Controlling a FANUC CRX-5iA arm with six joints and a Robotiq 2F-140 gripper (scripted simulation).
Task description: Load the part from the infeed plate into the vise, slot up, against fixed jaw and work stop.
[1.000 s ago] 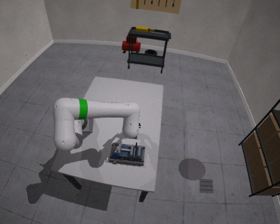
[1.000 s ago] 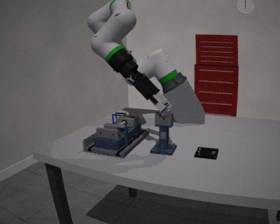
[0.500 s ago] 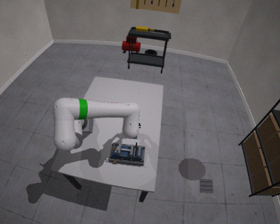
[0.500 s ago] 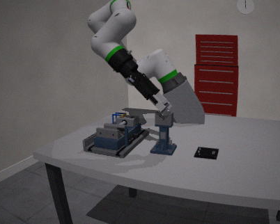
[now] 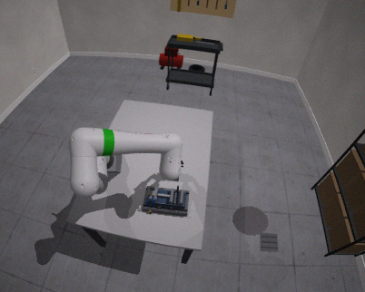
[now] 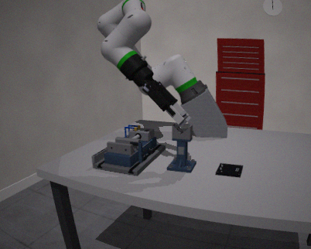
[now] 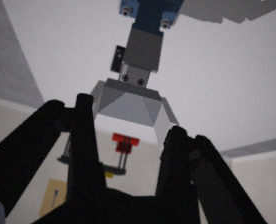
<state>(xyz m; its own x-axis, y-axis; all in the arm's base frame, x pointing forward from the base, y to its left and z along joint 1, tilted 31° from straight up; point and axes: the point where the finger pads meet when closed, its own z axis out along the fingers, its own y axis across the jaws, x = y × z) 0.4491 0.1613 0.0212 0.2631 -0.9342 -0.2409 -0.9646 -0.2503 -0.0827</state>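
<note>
My gripper (image 7: 129,100) is shut on the grey part (image 7: 131,106), one black finger on each side of it. In the exterior view the gripper (image 6: 181,123) comes down at a slant from the left and holds the part right at the grey head of the V-block (image 6: 182,150). I cannot tell whether the part touches the V. The V-block's grey post and blue base (image 7: 148,12) show beyond the part in the wrist view. The black infeed plate (image 6: 229,169) lies empty to the right. The open vise (image 6: 127,152) stands left of the V-block, and it also shows in the top view (image 5: 166,199).
The robot's base stands on the table at the left (image 5: 85,179), and its arm reaches over the table to the V-block. A red tool cabinet (image 6: 240,83) stands behind the table. A black cart (image 5: 192,63) stands far across the room.
</note>
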